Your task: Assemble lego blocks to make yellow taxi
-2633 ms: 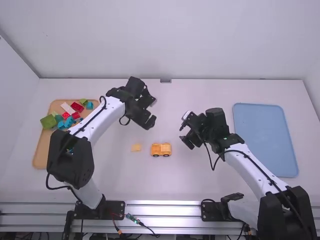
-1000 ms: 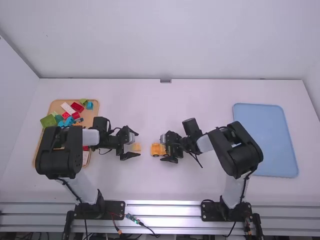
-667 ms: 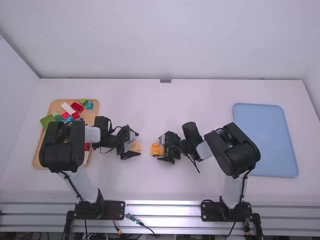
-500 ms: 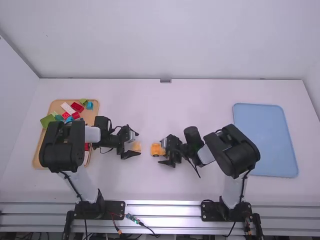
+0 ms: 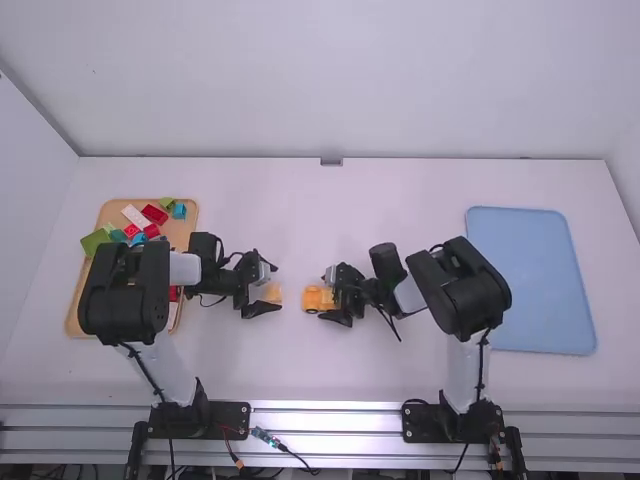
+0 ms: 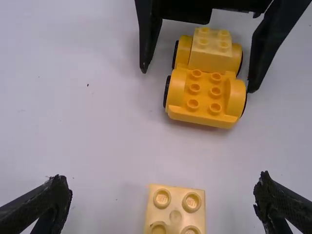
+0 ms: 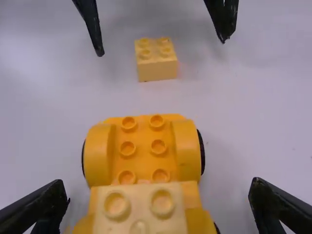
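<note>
Yellow taxi (image 5: 313, 298), part-built and standing on my white bench (image 5: 400, 190) about midway between its left and right edges. Along the bench's near edge runs a metal rail (image 5: 320, 420). My right arm (image 5: 460, 290) covers part of the left side of the blue tray (image 5: 535, 270), which lies by the bench's right edge. By the left edge is a wooden tray (image 5: 83, 315) of red, green, blue and pale blocks (image 5: 138, 228); my left arm (image 5: 125, 290) hangs over its nearer part, so I can't make out all it holds.

My right gripper (image 5: 333, 299) is spread wide, a finger on each side of the taxi and neither touching it. My left gripper (image 5: 267, 286) is wide too, with the loose yellow block (image 6: 175, 209) between its fingers, clear of both, left of the taxi and near it. The taxi carries a pale yellow block (image 6: 211, 48) on its end nearer the right gripper. That end is cut off in the right wrist view, and the loose block is cut off in the left wrist view.
</note>
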Robot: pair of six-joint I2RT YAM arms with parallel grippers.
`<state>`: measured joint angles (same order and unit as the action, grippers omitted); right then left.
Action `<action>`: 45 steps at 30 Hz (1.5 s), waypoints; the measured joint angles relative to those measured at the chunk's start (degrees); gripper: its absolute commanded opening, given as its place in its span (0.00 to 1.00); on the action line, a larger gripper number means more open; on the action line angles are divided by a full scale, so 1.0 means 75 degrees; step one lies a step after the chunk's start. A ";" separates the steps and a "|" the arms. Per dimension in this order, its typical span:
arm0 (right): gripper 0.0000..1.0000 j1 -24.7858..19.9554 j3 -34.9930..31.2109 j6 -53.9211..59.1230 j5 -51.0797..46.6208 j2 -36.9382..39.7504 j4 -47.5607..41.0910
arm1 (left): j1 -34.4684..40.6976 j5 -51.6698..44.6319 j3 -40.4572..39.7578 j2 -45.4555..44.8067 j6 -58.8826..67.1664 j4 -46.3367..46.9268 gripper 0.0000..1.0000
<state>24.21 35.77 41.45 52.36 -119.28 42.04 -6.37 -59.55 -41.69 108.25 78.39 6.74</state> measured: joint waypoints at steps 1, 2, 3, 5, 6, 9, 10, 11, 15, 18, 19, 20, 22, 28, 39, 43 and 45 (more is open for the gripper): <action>0.91 0.0000 -0.0047 -0.0029 0.0009 -0.0047 0.0216 | 0.0000 0.0000 0.0000 -0.0003 0.0000 -0.0006 1.00; 0.87 0.0000 -0.0122 -0.0070 0.0023 -0.0067 0.0408 | 0.0000 0.0000 0.0000 0.0000 0.0000 -0.0015 1.00; 0.86 0.0000 -0.0181 -0.0108 0.0047 -0.0073 0.0510 | -0.0003 0.0003 0.0000 -0.0003 0.0000 -0.0020 1.00; 0.80 0.0003 -0.0251 -0.0137 0.0073 -0.0073 0.0589 | 0.0000 0.0000 0.0000 -0.0003 -0.0003 -0.0020 0.98; 0.75 0.0000 -0.0268 -0.0175 0.0093 -0.0073 0.0577 | 0.0000 0.0003 0.0000 -0.0003 -0.0003 -0.0015 0.97; 0.63 0.0003 -0.0271 -0.0224 0.0111 -0.0073 0.0542 | -0.0003 0.0041 0.0000 -0.0003 -0.0003 0.0009 0.93; 0.59 0.0003 -0.0271 -0.0242 0.0119 -0.0073 0.0542 | 0.0000 0.0102 0.0000 -0.0003 -0.0003 0.0041 0.88; 0.56 0.0000 -0.0271 -0.0259 0.0117 -0.0073 0.0542 | -0.0003 0.0160 0.0000 -0.0003 0.0000 0.0102 0.81; 0.48 0.0003 -0.0274 -0.0283 0.0137 -0.0073 0.0536 | 0.0000 0.0350 0.0000 0.0000 0.0294 0.0560 0.71; 0.48 0.0000 -0.0274 -0.0277 0.0134 -0.0073 0.0539 | 0.0000 0.0373 0.0000 -0.0003 0.0516 0.0638 0.73; 0.48 0.0000 -0.0274 -0.0277 0.0134 -0.0073 0.0536 | -0.0003 0.0373 0.0000 0.0000 0.0536 0.0641 0.73; 0.48 0.0003 -0.0274 -0.0286 0.0140 -0.0073 0.0533 | -0.0003 0.0376 0.0000 -0.0003 0.0557 0.0644 0.74; 0.48 0.0003 -0.0271 -0.0271 0.0137 -0.0073 0.0542 | 0.0000 0.0434 0.0000 0.0000 0.0615 0.0638 0.74; 0.48 0.0000 -0.0274 -0.0271 0.0140 -0.0073 0.0539 | 0.0000 0.0545 0.0000 -0.0003 0.0691 0.0347 0.72; 0.48 0.0003 -0.0271 -0.0283 0.0137 -0.0073 0.0539 | 0.0108 0.0606 0.0000 0.0181 0.0315 0.0117 0.59; 0.50 0.0003 -0.0271 -0.0291 0.0140 -0.0073 0.0539 | 0.0108 0.0641 0.0000 0.0181 0.0309 0.0111 0.50; 0.52 0.0003 -0.0274 -0.0283 0.0140 -0.0073 0.0542 | 0.0108 0.0749 0.0000 0.0181 0.0289 0.0140 0.44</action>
<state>24.23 33.71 39.33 53.41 -119.83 46.11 -5.56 -53.93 -41.69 109.60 80.55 7.79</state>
